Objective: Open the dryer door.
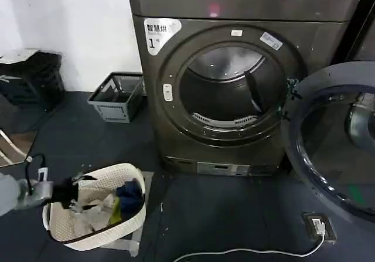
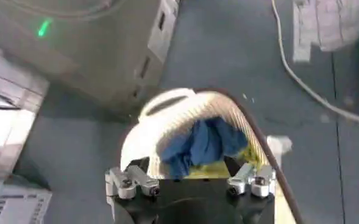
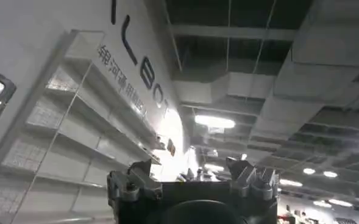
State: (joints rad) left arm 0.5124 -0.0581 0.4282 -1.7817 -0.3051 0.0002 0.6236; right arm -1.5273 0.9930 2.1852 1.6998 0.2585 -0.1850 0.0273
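The dryer door stands swung wide open to the right of the dark grey dryer marked "1". Its inner side and tinted glass face me, and the drum opening is bare. My left gripper hovers low at the left over a white laundry basket, far from the door. In the left wrist view the left gripper is open, with blue cloth lying in the basket beneath it. My right gripper is open and points up at a ceiling, holding nothing.
A grey plastic crate stands by the wall left of the dryer. A white cable runs across the dark floor to a floor socket. A black bin is at the far left.
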